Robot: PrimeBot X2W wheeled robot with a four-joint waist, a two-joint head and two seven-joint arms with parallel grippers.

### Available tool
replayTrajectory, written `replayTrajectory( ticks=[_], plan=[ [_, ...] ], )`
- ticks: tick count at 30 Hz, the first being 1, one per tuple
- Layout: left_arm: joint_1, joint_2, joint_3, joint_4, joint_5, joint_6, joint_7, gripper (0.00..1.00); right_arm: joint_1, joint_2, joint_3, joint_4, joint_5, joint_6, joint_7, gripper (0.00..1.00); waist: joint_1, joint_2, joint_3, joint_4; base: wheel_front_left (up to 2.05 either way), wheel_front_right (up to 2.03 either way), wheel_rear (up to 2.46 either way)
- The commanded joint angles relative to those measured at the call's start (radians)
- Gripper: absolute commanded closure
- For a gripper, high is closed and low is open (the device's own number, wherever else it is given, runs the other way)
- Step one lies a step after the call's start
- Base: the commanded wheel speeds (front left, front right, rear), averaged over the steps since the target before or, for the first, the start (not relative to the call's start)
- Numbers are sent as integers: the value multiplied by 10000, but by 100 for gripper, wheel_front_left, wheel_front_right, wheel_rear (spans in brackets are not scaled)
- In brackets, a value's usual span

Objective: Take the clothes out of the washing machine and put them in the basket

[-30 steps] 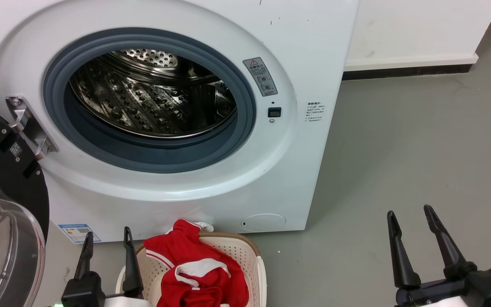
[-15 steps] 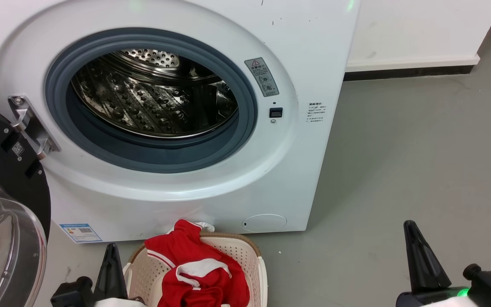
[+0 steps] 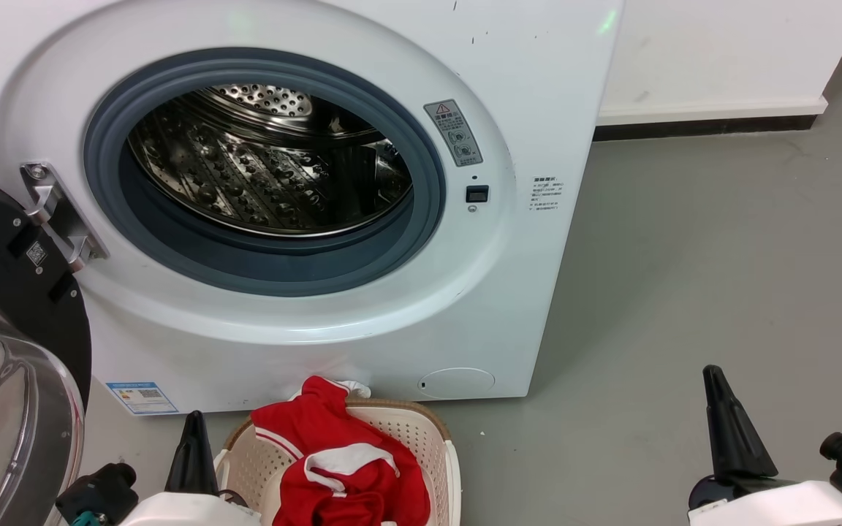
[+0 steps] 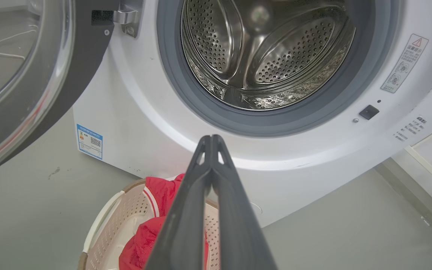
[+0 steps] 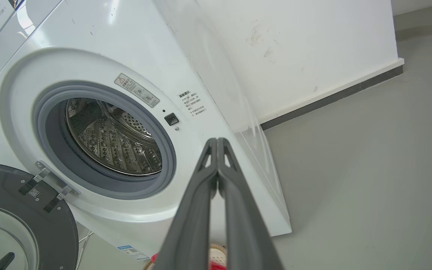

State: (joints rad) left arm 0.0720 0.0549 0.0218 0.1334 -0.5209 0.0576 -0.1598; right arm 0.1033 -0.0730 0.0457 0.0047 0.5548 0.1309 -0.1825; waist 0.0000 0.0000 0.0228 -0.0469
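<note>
Head view: the washing machine (image 3: 516, 292) is seen with its door (image 3: 19, 307) swung open at the left. The drum (image 3: 267, 175) is bare steel, and no red fabric is visible in it; the same is seen in the left wrist view.

The basket (image 3: 428, 438) is set on the floor (image 3: 684, 277), right against the foot of the machine and below the porthole. The clothes (image 3: 348, 467) are piled in it, with one red fold draped over the far rim toward the machine.

Changed over the last second: both pairs of fingers were spread then. Now the left fingers (image 3: 191, 453) and right fingers (image 3: 731, 431) are pressed together tip to tip with nothing held, as confirmed in both wrist views. The left pair is held just beside the basket's left rim. The right pair is well apart from it, over bare floor.

The slight frame shift is put down to camera motion; the machine and basket are taken as unmoved.

Judgement: unloading looks complete, and the arms appear to be parked. Only the door is left open.
</note>
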Motion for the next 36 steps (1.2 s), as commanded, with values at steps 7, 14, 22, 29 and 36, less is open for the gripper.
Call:
replayTrajectory(
  ticks=[7,14,22,29,36],
  plan=[
    [-404,86,107,26,-1374,-262,294,100,-445,-117,-92,175,1428,-1,260,100,0,0,-14,34,0,0,0],
    [-564,99,167,132,-2441,-439,535,100,-637,-151,-165,413,2500,-1,482,100,0,0,-28,67,0,0,0],
    [-737,109,236,254,-3564,-629,793,100,-825,-174,-252,663,3624,-1,725,100,0,0,-43,104,0,0,0],
    [-877,114,297,354,-4467,-787,1010,100,-992,-188,-332,858,4534,-1,934,100,0,0,-57,136,0,0,0],
    [-972,115,348,437,-5195,-910,1189,100,-1132,-195,-406,1031,5252,-1,1103,100,0,0,-68,164,0,0,0]
  ],
)
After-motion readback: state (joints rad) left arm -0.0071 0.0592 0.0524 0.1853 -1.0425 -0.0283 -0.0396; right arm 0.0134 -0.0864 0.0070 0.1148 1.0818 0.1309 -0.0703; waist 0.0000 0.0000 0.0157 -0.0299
